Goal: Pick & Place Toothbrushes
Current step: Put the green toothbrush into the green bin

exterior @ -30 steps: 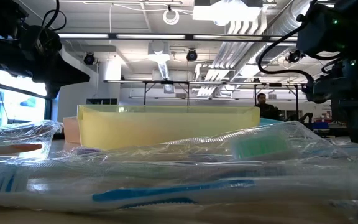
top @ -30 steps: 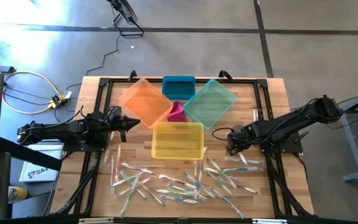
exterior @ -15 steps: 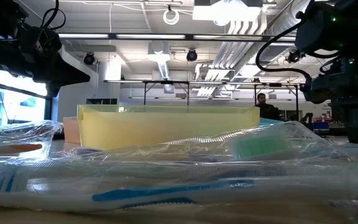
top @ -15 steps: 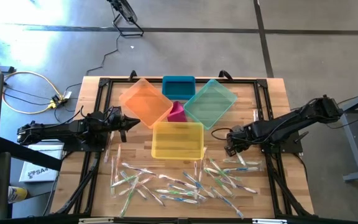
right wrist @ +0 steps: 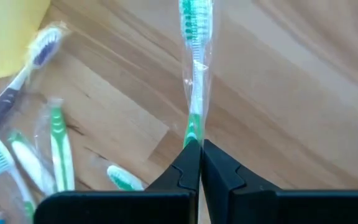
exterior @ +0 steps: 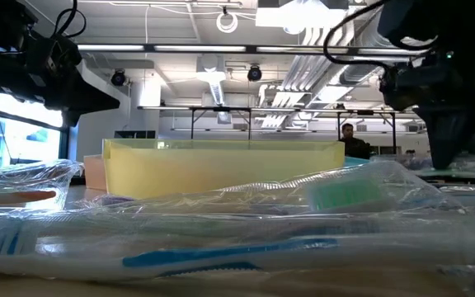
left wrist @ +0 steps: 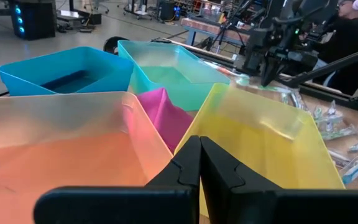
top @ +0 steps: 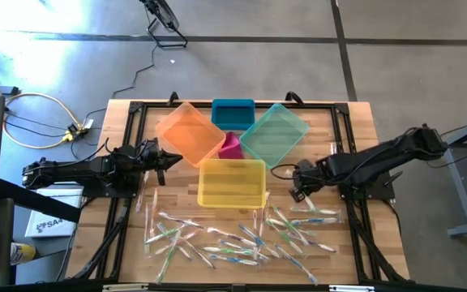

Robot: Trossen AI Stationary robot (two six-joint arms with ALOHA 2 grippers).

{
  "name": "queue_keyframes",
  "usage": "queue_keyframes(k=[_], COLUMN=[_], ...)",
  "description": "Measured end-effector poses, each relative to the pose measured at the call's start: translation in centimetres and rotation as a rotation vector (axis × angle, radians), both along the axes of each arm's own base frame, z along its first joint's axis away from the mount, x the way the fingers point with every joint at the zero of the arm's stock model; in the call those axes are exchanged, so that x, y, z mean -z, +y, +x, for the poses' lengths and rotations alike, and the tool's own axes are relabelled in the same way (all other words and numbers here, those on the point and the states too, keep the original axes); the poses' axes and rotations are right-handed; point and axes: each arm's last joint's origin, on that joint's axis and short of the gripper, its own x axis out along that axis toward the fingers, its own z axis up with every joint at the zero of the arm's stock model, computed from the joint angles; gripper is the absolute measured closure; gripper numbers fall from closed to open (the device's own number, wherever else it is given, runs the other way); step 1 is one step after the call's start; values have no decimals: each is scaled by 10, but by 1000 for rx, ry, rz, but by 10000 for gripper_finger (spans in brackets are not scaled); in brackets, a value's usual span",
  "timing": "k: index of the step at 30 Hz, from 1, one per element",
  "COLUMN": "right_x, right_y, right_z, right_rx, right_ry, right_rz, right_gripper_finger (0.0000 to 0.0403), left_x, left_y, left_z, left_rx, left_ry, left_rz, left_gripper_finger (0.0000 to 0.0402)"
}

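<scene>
High view: the right gripper [top: 295, 186], which a second ago hung farther out over the right part of the table [top: 347, 122], has shifted toward the centre and now lies just beside the right edge of the yellow bin [top: 231, 182]; the left gripper [top: 171, 159] is unchanged, resting at the left side next to the orange bin [top: 189, 132]. The blue bin [top: 233, 112], teal bin [top: 274, 134] and pink bin [top: 230, 147] sit behind the yellow one, and the loose toothbrushes [top: 242, 237] remain scattered across the near part of the table. Low view: the right gripper [exterior: 444, 148] has moved leftward from its earlier place near the picture's edge and stands raised above the wrapped toothbrushes [exterior: 221, 247] filling the foreground; the left gripper [exterior: 97, 97] has not moved; the yellow bin [exterior: 221, 165] stands behind the pile. Left wrist view: the left gripper [left wrist: 200, 163] has its jaws pressed together on nothing, facing the orange bin [left wrist: 55, 143], pink bin [left wrist: 163, 112], yellow bin [left wrist: 253, 137], blue bin [left wrist: 61, 68] and teal bin [left wrist: 173, 65], with the right gripper [left wrist: 267, 73] visible beyond the yellow bin. Right wrist view: the right gripper [right wrist: 200, 165] is clamped tight on the handle end of a green toothbrush [right wrist: 195, 68] in a clear wrapper, which extends away from the fingertips above the wooden table [right wrist: 291, 93]; other toothbrushes [right wrist: 55, 149] lie on the table to one side, and a corner of the yellow bin [right wrist: 8, 34] shows.
</scene>
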Motion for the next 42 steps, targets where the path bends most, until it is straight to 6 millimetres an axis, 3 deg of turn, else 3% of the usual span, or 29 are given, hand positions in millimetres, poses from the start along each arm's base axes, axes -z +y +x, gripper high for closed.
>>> queue_keyframes(k=[11,21,31,38,42], right_x=[-59,-113,-116,-112,-103], right_y=[-15,-36,-69,-89,-101], right_z=[16,33,45,68,80], right_rx=[-55,-139,-275,-363,-481], right_ry=[-31,-164,-111,-145,-82], right_rz=[-194,-495,-688,-789,-854], right_gripper_finger=[400,399,400,399,400], left_x=[0,0,0,0,0], left_y=[0,0,0,0,0], left_z=[0,0,0,0,0], left_rx=[0,0,0,0,0], left_ry=[0,0,0,0,0], left_rz=[0,0,0,0,0], left_gripper_finger=[402,402,402,402,402])
